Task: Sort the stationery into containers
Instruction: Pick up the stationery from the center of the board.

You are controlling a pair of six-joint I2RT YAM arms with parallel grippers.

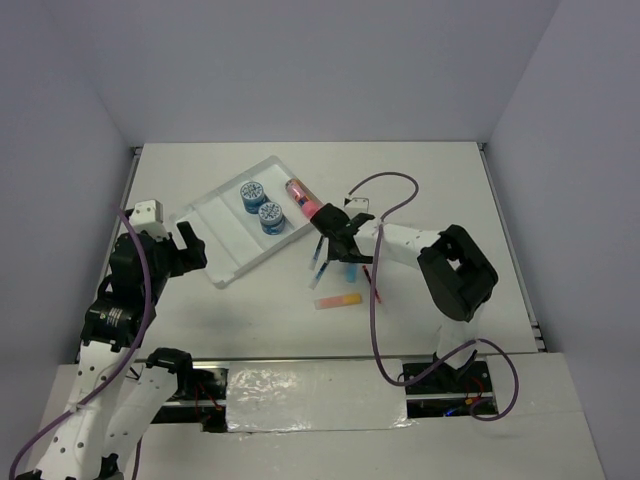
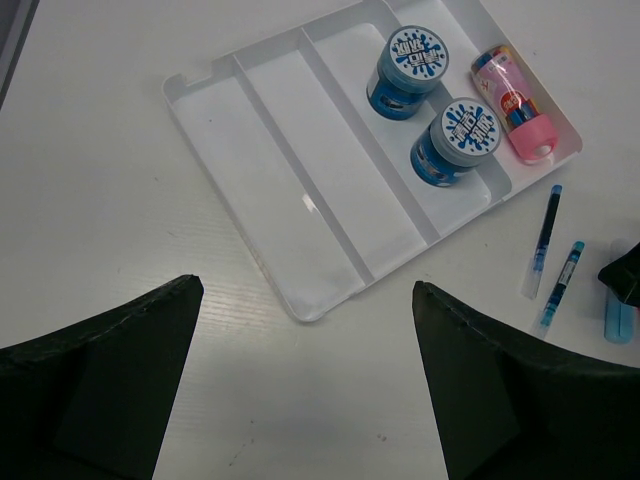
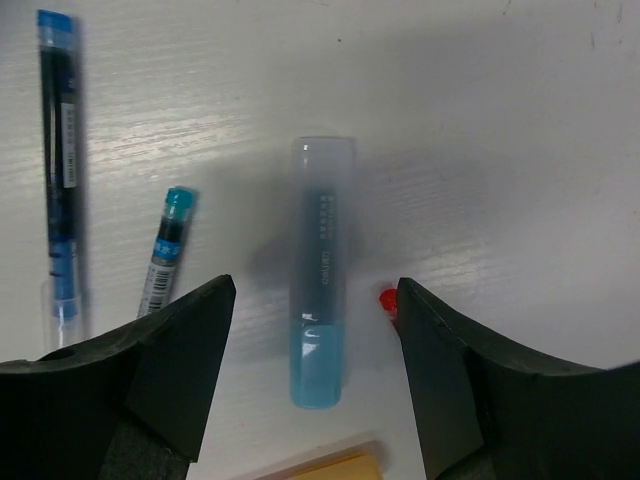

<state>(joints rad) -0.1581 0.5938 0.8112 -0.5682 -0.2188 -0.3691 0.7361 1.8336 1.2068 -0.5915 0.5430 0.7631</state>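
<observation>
The white tray (image 1: 222, 262) with its long compartments lies at left centre. Two blue tubs (image 1: 252, 196) (image 1: 271, 217) stand in one compartment, and a pink tube (image 1: 301, 196) lies in the rightmost one. On the table right of the tray lie two thin blue pens (image 3: 58, 170) (image 3: 165, 255), a light-blue marker (image 3: 322, 270), a red pen tip (image 3: 387, 298) and an orange-yellow marker (image 1: 338, 300). My right gripper (image 3: 315, 290) is open and straddles the light-blue marker, with a gap on each side. My left gripper (image 2: 307, 290) hangs open just off the tray's near corner, holding nothing.
In the left wrist view the tray (image 2: 215, 130) has two bare left compartments. Beyond its right end lie the blue pens (image 2: 545, 240) and the light-blue marker (image 2: 620, 320). A purple cable (image 1: 375, 300) loops from the right arm over the table.
</observation>
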